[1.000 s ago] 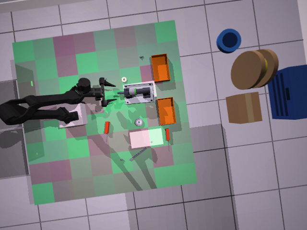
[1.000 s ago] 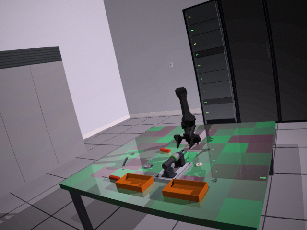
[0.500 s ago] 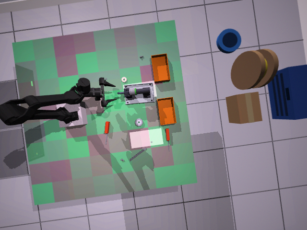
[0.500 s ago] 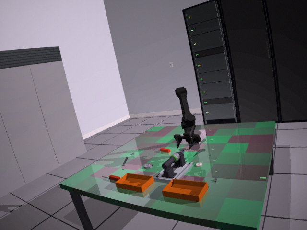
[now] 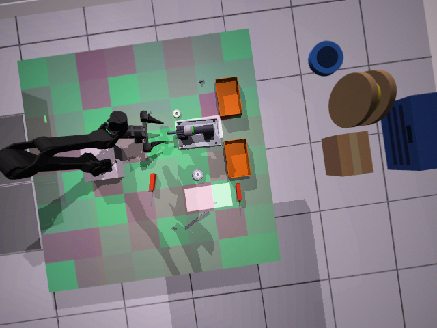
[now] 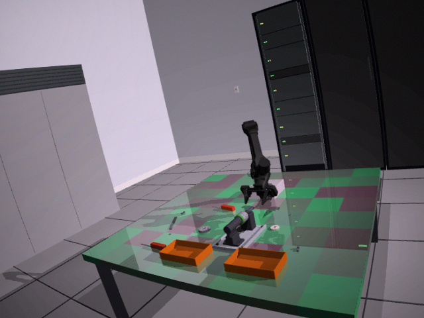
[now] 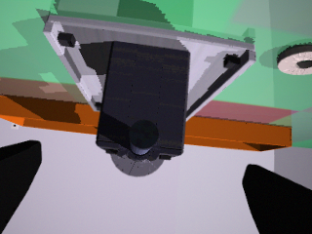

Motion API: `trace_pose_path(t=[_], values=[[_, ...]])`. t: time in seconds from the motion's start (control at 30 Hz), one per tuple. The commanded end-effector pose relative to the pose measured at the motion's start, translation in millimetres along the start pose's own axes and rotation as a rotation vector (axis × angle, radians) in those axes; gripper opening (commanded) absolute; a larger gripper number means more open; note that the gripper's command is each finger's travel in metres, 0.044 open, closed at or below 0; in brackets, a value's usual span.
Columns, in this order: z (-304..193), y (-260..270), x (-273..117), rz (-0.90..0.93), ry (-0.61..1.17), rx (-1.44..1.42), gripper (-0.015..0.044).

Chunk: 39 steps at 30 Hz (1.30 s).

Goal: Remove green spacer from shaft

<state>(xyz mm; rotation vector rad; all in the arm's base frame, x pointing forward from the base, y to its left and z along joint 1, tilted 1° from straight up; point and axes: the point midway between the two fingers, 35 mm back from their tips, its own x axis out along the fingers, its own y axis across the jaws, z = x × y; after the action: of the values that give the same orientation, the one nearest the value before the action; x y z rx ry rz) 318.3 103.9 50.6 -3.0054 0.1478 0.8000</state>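
Observation:
The shaft [image 5: 171, 132] [image 6: 250, 208] [image 7: 143, 134] sticks out of the dark support block [image 5: 180, 132] [image 6: 250, 220] [image 7: 148, 88] towards my gripper. The green spacer [image 5: 192, 130] sits in line against the big housing block [image 5: 205, 130] [image 6: 232, 224], with pale spacers [image 5: 188, 130] between it and the support block. All stand on a light grey base plate [image 5: 197, 144] [image 7: 146, 29]. My gripper [image 5: 164, 132] [image 6: 255, 203] [image 7: 145, 164] is open and empty, its fingers spread to either side of the shaft's line, just short of its free end. The wrist view hides the green spacer.
Two orange bins [image 5: 229, 100] [image 5: 237, 158] [image 6: 255, 263] [image 6: 186, 252] stand beyond the base plate. A pale ring [image 5: 173, 114] [image 6: 275, 227] [image 7: 293, 64] and a grey gear [image 5: 194, 175] [image 6: 204, 229] lie on either side. Red screwdrivers [image 5: 151, 182] [image 5: 238, 192] lie farther off.

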Motion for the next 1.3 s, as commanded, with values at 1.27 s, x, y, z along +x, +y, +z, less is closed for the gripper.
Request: trace_pose_path(t=[1.27], values=[[1.5,3.0,35.8,0.007,0.000,0.002,0.0440]])
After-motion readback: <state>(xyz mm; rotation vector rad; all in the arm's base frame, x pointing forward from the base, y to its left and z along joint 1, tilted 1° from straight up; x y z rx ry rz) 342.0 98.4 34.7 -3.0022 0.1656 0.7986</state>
